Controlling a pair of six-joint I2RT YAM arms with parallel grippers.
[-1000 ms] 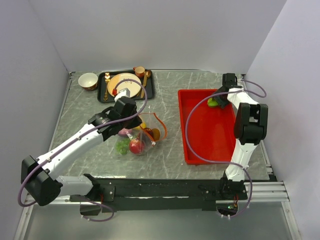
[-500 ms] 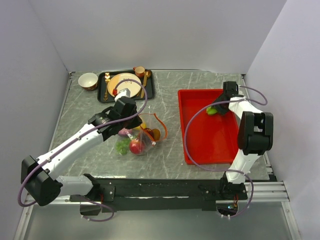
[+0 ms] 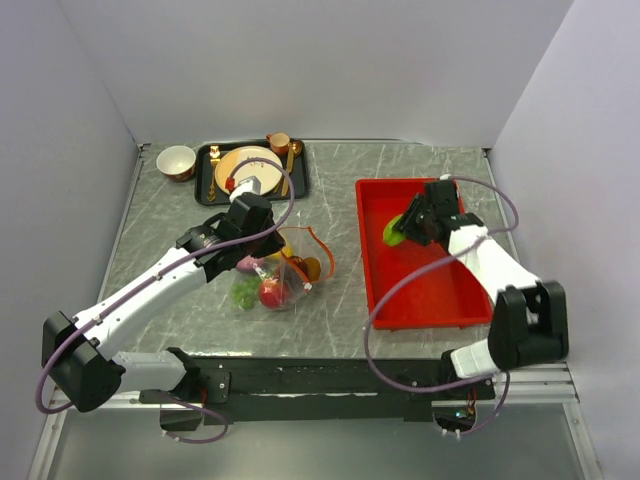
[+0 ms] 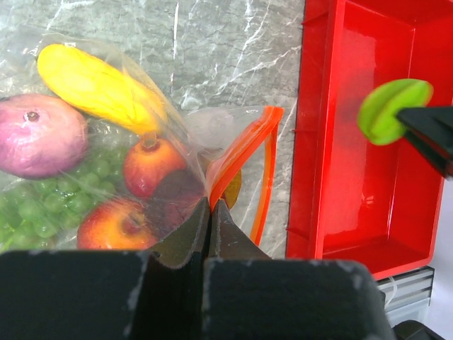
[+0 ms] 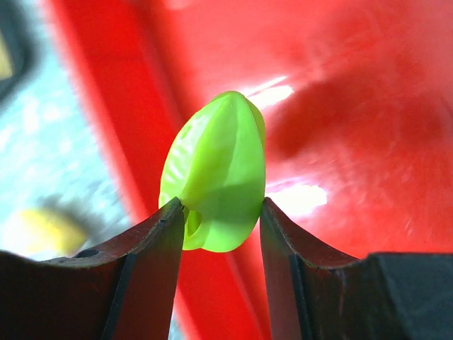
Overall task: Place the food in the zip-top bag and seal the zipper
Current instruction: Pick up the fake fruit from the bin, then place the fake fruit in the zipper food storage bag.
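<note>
Right jaws grip a lime-green toy fruit [image 5: 216,166] over the red plastic tray [image 3: 432,292]; left jaws pinch the clear plastic bag [image 4: 207,129] at its orange rim.

Clear thin-film plastic zip-top bag [image 4: 212,131] wrinkled, shiny; red rectangular plastic tray [image 4: 354,163] glossy, reflective; lime-green ribbed plastic food piece [image 5: 216,177] smooth.

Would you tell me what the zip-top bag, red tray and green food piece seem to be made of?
The zip-top bag: thin clear plastic film, glossy and crinkled. The red tray: probably rigid plastic, smooth, with bright highlights. The green food piece: likely moulded plastic, slightly shiny, ridged.
</note>
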